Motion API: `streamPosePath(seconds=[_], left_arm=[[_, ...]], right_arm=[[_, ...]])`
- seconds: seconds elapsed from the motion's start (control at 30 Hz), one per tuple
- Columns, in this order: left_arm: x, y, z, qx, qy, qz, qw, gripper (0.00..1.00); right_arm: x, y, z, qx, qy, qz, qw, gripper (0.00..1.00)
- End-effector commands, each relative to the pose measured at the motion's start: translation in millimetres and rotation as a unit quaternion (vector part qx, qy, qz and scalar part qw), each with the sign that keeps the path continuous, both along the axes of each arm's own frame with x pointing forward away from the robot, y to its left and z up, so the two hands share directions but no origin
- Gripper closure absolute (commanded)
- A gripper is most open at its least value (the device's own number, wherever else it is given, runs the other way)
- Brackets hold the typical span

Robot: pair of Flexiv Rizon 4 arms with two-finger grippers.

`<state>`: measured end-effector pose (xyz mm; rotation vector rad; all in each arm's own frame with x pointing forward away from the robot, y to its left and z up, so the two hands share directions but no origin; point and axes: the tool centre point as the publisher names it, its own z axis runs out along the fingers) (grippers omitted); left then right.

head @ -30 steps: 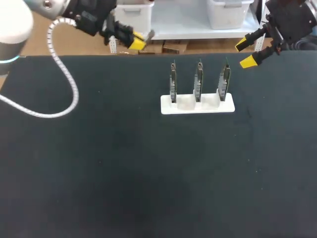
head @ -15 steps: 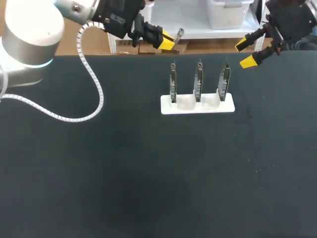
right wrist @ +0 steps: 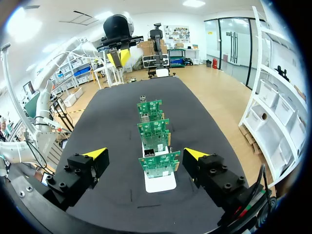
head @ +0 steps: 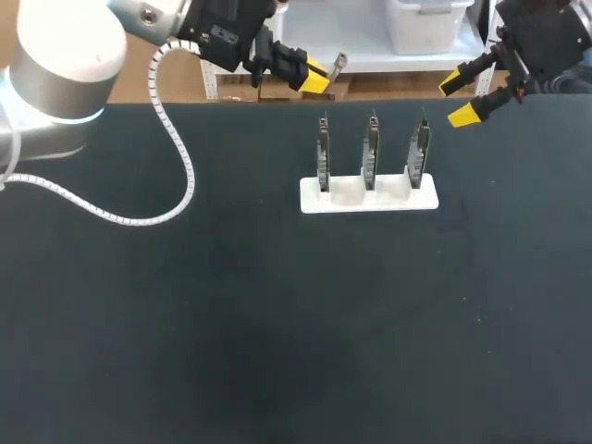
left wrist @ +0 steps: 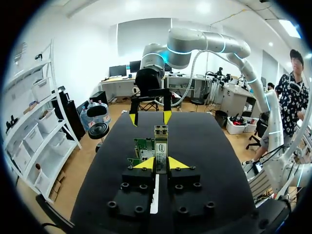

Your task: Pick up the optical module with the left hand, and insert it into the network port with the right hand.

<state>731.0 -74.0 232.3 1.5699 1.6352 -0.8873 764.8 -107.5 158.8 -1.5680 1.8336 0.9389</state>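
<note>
The optical module (left wrist: 161,139) is gripped by the left hand (head: 316,76), beyond the upright circuit boards (head: 371,153); the right hand (head: 460,98) is spread wide, empty, beside them.

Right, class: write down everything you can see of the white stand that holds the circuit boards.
The white stand is a flat slab with rounded corners, plastic by its look, lying flat on the black table toward its far edge. Three green circuit boards stand upright in it, in a row, parallel and apart. Nothing else touches it.
</note>
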Motion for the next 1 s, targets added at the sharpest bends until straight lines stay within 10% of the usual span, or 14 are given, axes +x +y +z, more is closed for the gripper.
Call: streamPosePath(seconds=[0.03,1.0], left_arm=[[1.4,-12.1,-0.5,-0.027,0.0,0.006,1.0,1.0],[18.0,-84.5,0.0,-0.106,0.006,0.01,0.994,1.0]], right_arm=[[-1.4,0.0,-0.2,0.0,-0.002,-0.001,1.0,0.0],[-1.4,0.0,-0.2,0.0,-0.002,-0.001,1.0,0.0]])
